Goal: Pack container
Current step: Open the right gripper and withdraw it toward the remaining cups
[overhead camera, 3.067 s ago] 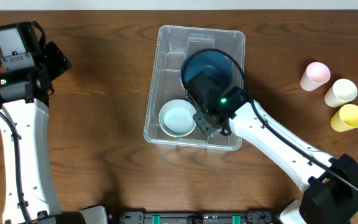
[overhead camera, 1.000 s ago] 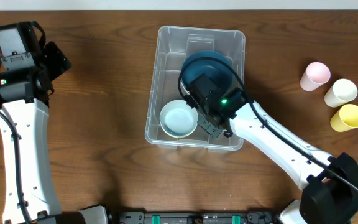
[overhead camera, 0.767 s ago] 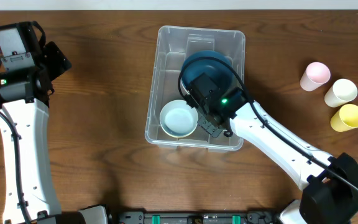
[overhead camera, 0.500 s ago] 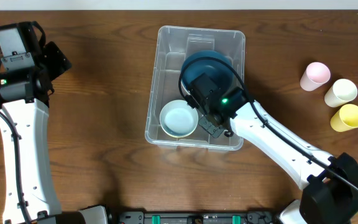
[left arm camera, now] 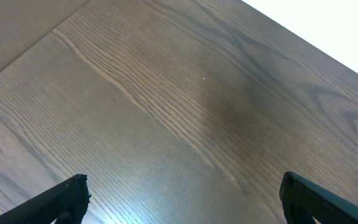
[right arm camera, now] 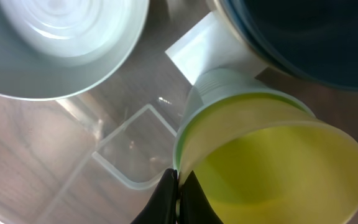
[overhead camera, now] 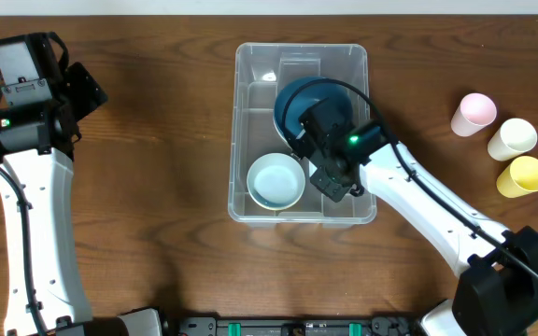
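Note:
The container (overhead camera: 241,121), a large clear bin, sits mid-table holding a dark blue bowl (overhead camera: 292,98) at the back and a white bowl (overhead camera: 276,181) at the front left. My right gripper (overhead camera: 336,179) reaches into its front right part. In the right wrist view that gripper (right arm camera: 179,186) is shut on the rim of a yellow cup inside a light green one (right arm camera: 272,155), tilted over the container's base (right arm camera: 135,99) near the white label (right arm camera: 204,50). The overhead view hides the cups under the arm. My left gripper (left arm camera: 182,199) is open over bare wood at the far left, holding nothing.
Three cups stand together on the table at the right: pink (overhead camera: 474,113), cream (overhead camera: 513,138) and yellow (overhead camera: 523,176). The left arm (overhead camera: 26,140) runs along the table's left side. Bare wood lies between it and the container.
The container, with both bowls in it, has slid a little to the right and toward the front, together with my right gripper. The left arm has not moved.

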You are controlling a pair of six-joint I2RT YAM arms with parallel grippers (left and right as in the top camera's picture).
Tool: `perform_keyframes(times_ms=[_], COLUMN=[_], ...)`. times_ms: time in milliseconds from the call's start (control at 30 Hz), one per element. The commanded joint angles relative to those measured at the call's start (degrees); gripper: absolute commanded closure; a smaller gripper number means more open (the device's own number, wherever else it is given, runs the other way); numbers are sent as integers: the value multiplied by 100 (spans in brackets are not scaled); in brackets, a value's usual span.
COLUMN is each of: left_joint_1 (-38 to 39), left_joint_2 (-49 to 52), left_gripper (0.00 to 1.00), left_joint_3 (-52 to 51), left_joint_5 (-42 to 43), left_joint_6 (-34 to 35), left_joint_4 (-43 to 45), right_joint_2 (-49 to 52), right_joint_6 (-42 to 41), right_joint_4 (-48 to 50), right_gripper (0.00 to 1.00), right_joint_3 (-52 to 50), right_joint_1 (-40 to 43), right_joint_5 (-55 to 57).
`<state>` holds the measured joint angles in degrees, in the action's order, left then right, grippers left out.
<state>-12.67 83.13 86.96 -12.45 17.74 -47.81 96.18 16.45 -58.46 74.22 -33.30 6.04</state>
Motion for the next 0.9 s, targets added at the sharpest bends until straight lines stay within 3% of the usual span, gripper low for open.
perform_keyframes(times_ms=[0,200,233,267,367,533,667,867], left_joint_1=[-24,-24,-24,-24,-24,-24,-24,-24], left_joint_2=[-46,-46,-46,-46,-46,-46,-46,-46], left_gripper=[2,2,2,2,2,2,2,2], left_joint_3=[103,103,103,103,103,103,103,103], left_joint_5=[-92,-90,-92,-92,-92,-90,-92,-92], left_joint_6=[-55,-55,-55,-55,-55,-55,-55,-55], left_joint_4=[-15,-15,-15,-15,-15,-15,-15,-15], right_joint_2=[4,4,4,4,4,4,4,2], right_joint_6=[247,243,216,162,116,116,74,-599], right_joint_4=[-31,-26,-28,-17,15,83,413,1036], right_gripper=[99,96,74,58,48,46,54,54], right_joint_3=[116,162,179,188,190,190,190,208], right_joint_1=[153,201,201,201,201,201,201,354], right_joint_5=[-225,-223,-221,-216,-197,-177,-179,7])
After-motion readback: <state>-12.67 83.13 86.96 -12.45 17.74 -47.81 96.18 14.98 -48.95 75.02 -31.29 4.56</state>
